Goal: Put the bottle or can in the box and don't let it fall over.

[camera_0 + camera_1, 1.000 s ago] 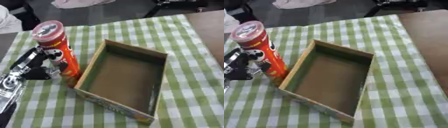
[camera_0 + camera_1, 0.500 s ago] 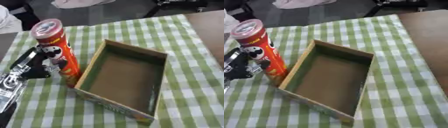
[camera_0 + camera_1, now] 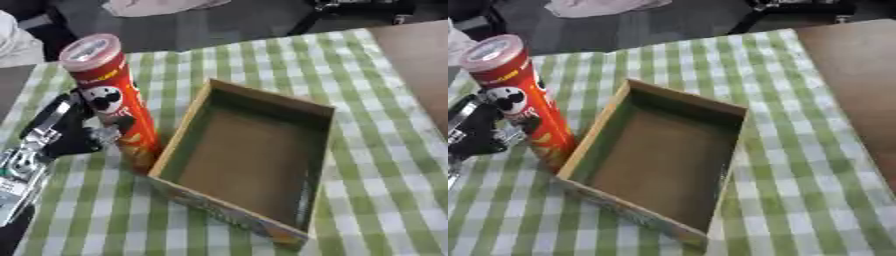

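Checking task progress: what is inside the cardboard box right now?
Nothing shows inside the cardboard box: only its bare brown floor. The near wall hides a strip along the floor's front edge. The red can stands upright outside, against its left wall, with the left hand on it.

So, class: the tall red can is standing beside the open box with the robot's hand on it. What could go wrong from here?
1. The red can is tall and narrow, and the left hand holds it around the middle of its body, so it may tip when lifted.
2. The can stands right against the left wall of the cardboard box; its base could catch that rim on the way over.
3. Set down tilted, it might topple inside the shallow box.
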You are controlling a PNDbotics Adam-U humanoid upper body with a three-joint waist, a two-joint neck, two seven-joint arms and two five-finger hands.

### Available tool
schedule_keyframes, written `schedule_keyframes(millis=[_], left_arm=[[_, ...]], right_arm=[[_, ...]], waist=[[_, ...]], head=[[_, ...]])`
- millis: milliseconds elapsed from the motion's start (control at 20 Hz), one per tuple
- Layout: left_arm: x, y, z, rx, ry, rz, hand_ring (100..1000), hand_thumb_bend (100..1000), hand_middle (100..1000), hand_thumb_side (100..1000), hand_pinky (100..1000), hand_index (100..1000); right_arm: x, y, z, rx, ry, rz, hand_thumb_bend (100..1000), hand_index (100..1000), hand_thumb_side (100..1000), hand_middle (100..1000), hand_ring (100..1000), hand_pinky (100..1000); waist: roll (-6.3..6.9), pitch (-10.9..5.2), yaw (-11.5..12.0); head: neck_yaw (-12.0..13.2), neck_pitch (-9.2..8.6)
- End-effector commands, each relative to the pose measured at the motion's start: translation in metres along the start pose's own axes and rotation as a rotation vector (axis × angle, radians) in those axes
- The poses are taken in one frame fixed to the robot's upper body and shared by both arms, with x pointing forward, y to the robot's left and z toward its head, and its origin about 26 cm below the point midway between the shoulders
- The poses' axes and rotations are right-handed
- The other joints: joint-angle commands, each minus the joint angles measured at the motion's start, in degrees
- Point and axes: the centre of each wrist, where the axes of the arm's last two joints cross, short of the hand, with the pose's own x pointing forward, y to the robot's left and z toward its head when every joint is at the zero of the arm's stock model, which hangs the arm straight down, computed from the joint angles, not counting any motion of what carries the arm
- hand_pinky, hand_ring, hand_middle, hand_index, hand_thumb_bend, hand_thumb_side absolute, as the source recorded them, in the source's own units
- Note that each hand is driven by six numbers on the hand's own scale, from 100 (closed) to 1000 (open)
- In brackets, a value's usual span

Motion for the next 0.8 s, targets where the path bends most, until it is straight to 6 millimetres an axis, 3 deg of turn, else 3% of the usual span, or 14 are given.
schedule_keyframes(millis=[50, 200, 300, 800], left_arm=[[0.013, 0.013, -0.001, 0.038, -0.040, -0.055, 352, 100, 458, 167, 712, 137], [0.018, 0.017, 0.000, 0.047, -0.057, -0.079, 352, 100, 458, 166, 714, 135], [0.022, 0.021, 0.002, 0.053, -0.070, -0.103, 353, 100, 454, 100, 721, 133], [0.035, 0.045, 0.010, 0.126, -0.104, -0.176, 346, 100, 444, 100, 704, 128]], right_arm=[[0.011, -0.003, -0.007, 0.003, -0.029, 0.020, 372, 1000, 356, 1000, 1000, 1000], [0.011, -0.004, -0.007, 0.003, -0.029, 0.022, 371, 1000, 357, 1000, 1000, 1000], [0.012, -0.004, -0.007, 0.002, -0.028, 0.023, 370, 1000, 357, 1000, 1000, 1000], [0.012, -0.006, -0.007, -0.002, -0.026, 0.029, 370, 1000, 357, 1000, 1000, 1000]], waist=[[-0.21, -0.89, 0.09], [-0.14, -0.95, 0.15], [-0.07, -0.99, 0.19], [0.24, -1.29, 0.55]], head=[[-0.19, -0.21], [-0.33, -0.20], [-0.43, -0.14], [-1.15, 0.37]])
